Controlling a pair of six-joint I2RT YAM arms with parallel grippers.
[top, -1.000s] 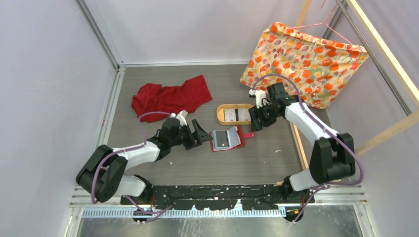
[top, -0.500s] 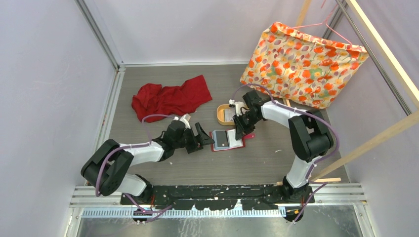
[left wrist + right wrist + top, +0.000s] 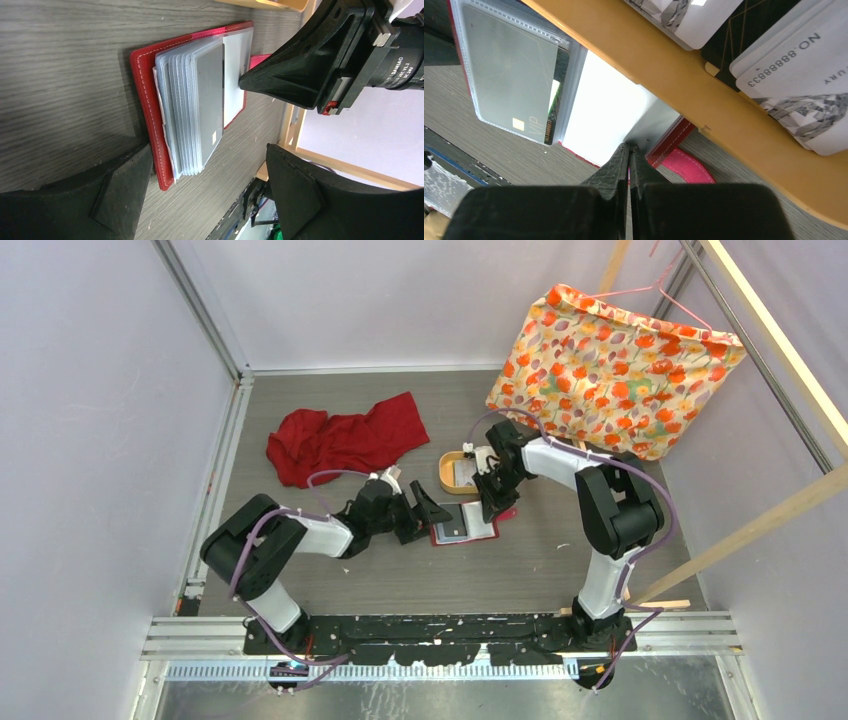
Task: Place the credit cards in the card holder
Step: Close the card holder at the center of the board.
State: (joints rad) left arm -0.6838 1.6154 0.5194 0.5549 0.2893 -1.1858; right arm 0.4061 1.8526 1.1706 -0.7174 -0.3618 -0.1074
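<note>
The red card holder (image 3: 462, 524) lies open on the table, clear sleeves fanned (image 3: 185, 110), with a grey card (image 3: 514, 75) in the top sleeve. My right gripper (image 3: 629, 148) is shut, its tips pressing on the white right-hand page beside the pink snap tab (image 3: 686, 167). It also shows in the top view (image 3: 489, 502). My left gripper (image 3: 207, 185) stands open at the holder's left end, touching nothing; the top view shows it too (image 3: 425, 512). More credit cards (image 3: 784, 75) lie in the oval wooden tray (image 3: 704, 90).
The wooden tray (image 3: 445, 472) sits just behind the holder, against my right arm. A red cloth (image 3: 345, 438) lies at the back left. A floral fabric piece (image 3: 615, 370) hangs at the back right beside a wooden frame (image 3: 780, 350). Walls close both sides.
My right gripper came from the tray down to the holder's right edge and shut there. My left arm slid a little right toward the holder and stayed open.
</note>
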